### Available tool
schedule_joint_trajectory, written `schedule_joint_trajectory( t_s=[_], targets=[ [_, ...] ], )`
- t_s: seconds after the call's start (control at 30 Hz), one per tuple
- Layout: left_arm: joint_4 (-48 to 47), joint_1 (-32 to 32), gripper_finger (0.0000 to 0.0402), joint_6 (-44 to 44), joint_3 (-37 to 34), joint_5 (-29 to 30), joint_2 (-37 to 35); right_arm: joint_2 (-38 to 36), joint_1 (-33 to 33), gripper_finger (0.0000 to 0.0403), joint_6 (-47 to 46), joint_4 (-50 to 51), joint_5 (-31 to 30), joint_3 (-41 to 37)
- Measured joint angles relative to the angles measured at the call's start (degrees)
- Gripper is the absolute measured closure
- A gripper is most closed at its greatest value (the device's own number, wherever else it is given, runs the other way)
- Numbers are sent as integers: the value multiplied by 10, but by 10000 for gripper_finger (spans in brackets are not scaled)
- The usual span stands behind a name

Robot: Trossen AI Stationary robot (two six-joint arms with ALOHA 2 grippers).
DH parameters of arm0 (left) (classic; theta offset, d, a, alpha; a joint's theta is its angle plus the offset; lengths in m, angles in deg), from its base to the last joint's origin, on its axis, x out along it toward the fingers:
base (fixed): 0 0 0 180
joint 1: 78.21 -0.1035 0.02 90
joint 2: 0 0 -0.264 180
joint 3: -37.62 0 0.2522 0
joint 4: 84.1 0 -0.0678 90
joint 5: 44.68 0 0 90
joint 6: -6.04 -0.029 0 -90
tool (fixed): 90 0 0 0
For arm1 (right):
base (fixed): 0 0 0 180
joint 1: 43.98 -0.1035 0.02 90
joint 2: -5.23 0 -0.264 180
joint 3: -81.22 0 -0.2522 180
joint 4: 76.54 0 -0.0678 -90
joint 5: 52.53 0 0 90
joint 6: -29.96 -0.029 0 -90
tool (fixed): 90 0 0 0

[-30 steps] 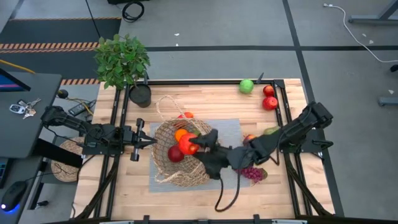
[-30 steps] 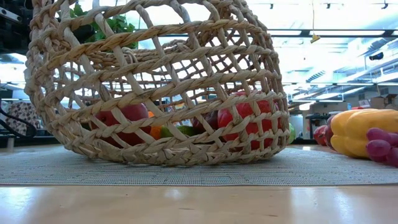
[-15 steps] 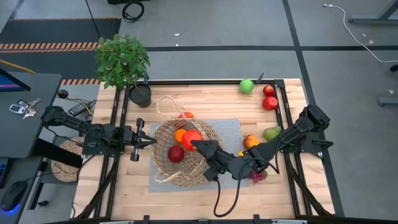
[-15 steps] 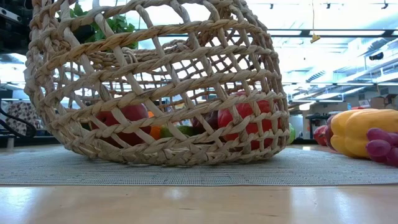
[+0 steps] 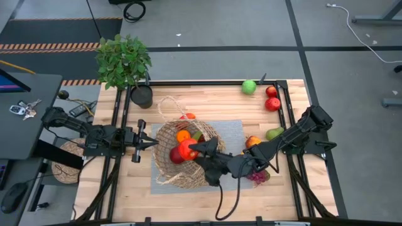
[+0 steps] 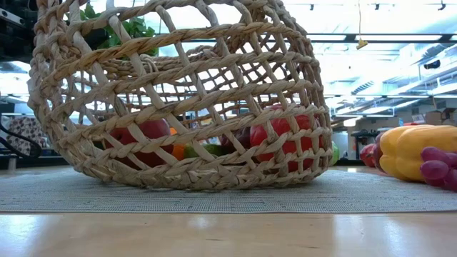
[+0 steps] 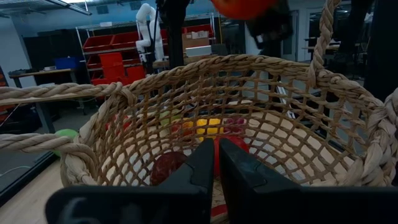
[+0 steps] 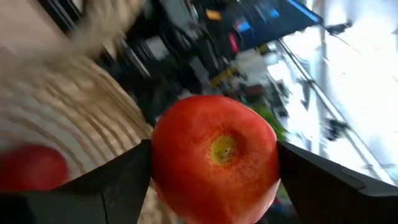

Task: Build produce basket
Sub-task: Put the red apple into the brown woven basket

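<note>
**Red apple held over the basket mouth**

Your right claw (image 5: 193, 149) reaches in from the right, over the grey mat (image 5: 235, 133), and has a red apple (image 8: 214, 154) clamped between its two fingers, which stand wide around the fruit. In the right wrist view the apple fills the gap between the fingers (image 8: 112, 180), with wicker blurred behind it. From above, the apple (image 5: 187, 149) sits over the basket (image 5: 182, 168), inside the rim.

The basket stands on the mat near the middle of the worktop (image 5: 207, 103), its mouth facing up, its handle (image 5: 166, 108) looped out toward the far side. Inside you can see an orange (image 5: 182, 135), a darker red fruit (image 5: 176, 157) and a bit of green. The low view shows red fruit (image 6: 282, 143) through the weave at the bottom.

Your left claw (image 5: 146, 143) waits just beside the basket's left rim, with its fingers (image 7: 202, 168) nearly together and nothing held.

Still out on the worktop: a green apple (image 5: 249, 86) and two red apples (image 5: 272, 100) at the far right corner, a pear (image 5: 274, 133) and an orange-red fruit (image 5: 254, 142) at the right of the mat, and grapes (image 5: 256, 176) under the right arm. A potted plant (image 5: 124, 63) stands at the far left corner.
</note>
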Motion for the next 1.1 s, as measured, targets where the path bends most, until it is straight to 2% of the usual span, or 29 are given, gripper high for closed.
schedule_joint_trajectory(
  t_s=[0.07,0.37,0.5,0.63,0.77,0.87,1.03,1.1],
  targets=[
    [0,0,374,0,0,0,0,0,1,71,-27,13,27,0],
    [0,0,366,0,0,0,0,0,11,71,-65,13,69,0],
    [0,0,370,0,0,0,0,0,18,71,-118,15,107,0],
    [0,0,374,0,0,0,0,-1,18,71,-131,39,94,0],
    [0,0,369,0,0,0,0,-2,11,71,-131,38,118,0],
    [0,0,366,0,0,0,0,-2,12,71,-131,5,118,0],
    [0,0,369,0,0,0,0,5,35,71,-132,-91,61,0],
    [0,0,372,0,0,0,0,9,50,71,-137,-95,67,0]
  ],
)
